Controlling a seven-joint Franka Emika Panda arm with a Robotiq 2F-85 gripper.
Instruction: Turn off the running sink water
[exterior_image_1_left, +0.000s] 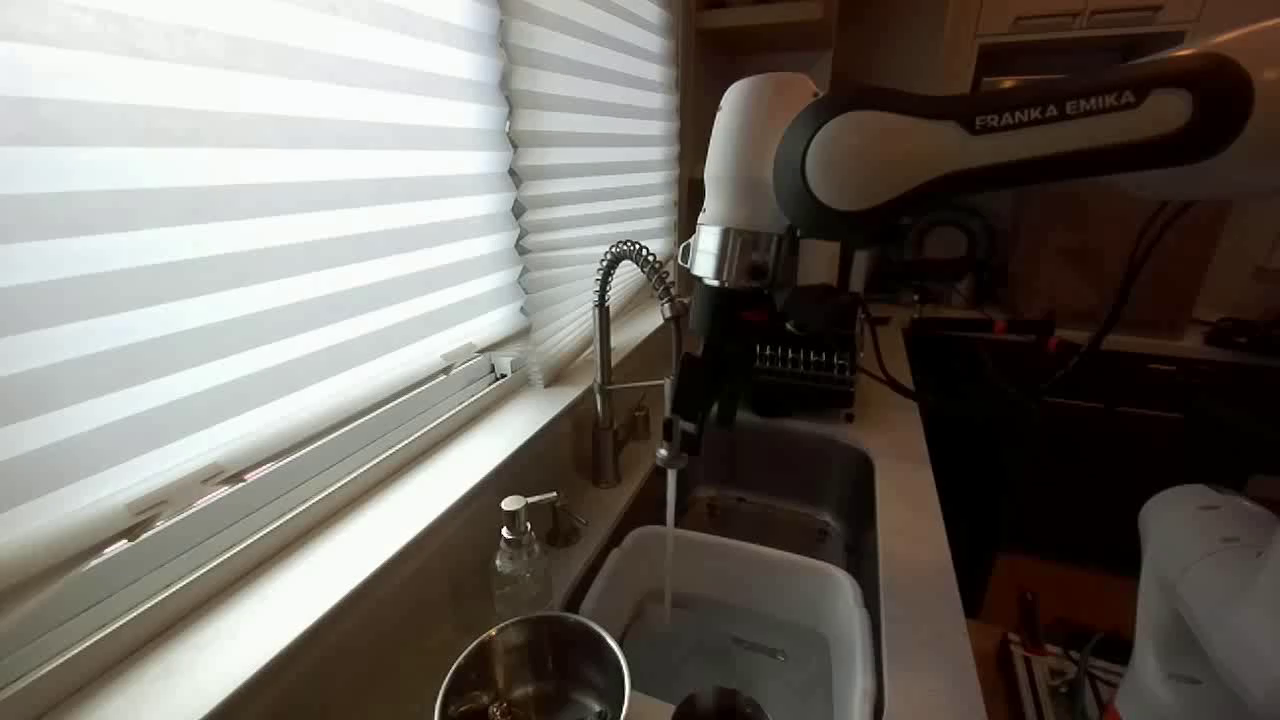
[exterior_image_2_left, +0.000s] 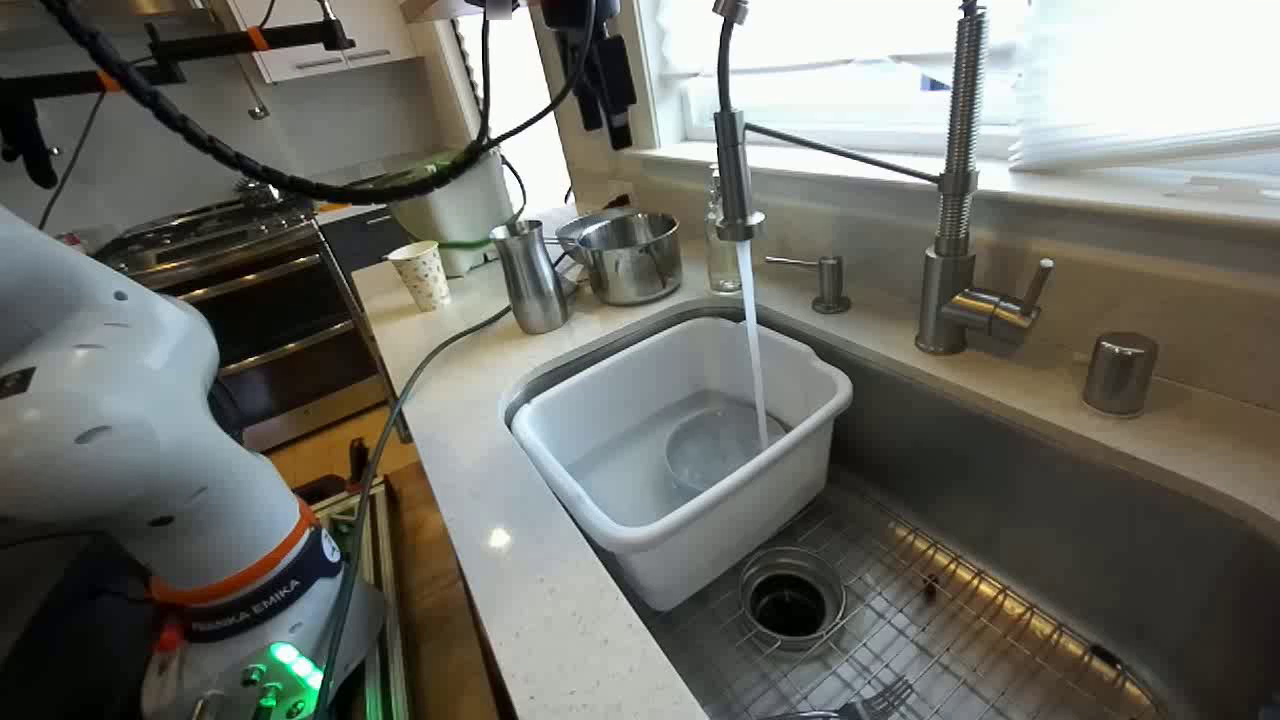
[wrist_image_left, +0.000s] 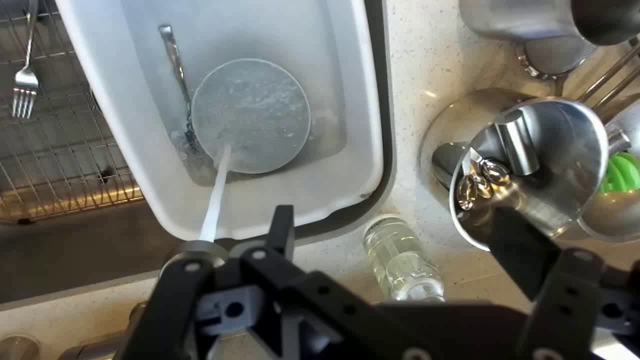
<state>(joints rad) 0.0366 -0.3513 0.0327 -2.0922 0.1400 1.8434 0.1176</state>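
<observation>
The steel sink (exterior_image_2_left: 960, 450) has a tall gooseneck chrome faucet (exterior_image_2_left: 945, 300); the faucet also shows in an exterior view (exterior_image_1_left: 603, 400). Its side handle (exterior_image_2_left: 1038, 287) sticks up at the right of its base. A pale stream of water (exterior_image_2_left: 752, 340) falls from the spray head (exterior_image_2_left: 738, 190) into a white tub; the water also shows in the wrist view (wrist_image_left: 215, 205). My gripper (wrist_image_left: 400, 235) is open and empty, fingers wide apart. In the wrist view the spray head (wrist_image_left: 195, 252) lies just left of its left finger. In an exterior view the gripper (exterior_image_2_left: 605, 95) hangs left of the spray head.
The white tub (exterior_image_2_left: 600, 530) holds water and a round dish. A soap bottle (wrist_image_left: 400, 260) stands under the gripper's gap. Steel pots (exterior_image_2_left: 630, 265), a steel pitcher (exterior_image_2_left: 535, 280) and a paper cup (exterior_image_2_left: 422, 275) stand on the counter. A window sill (exterior_image_1_left: 330, 530) runs behind the faucet.
</observation>
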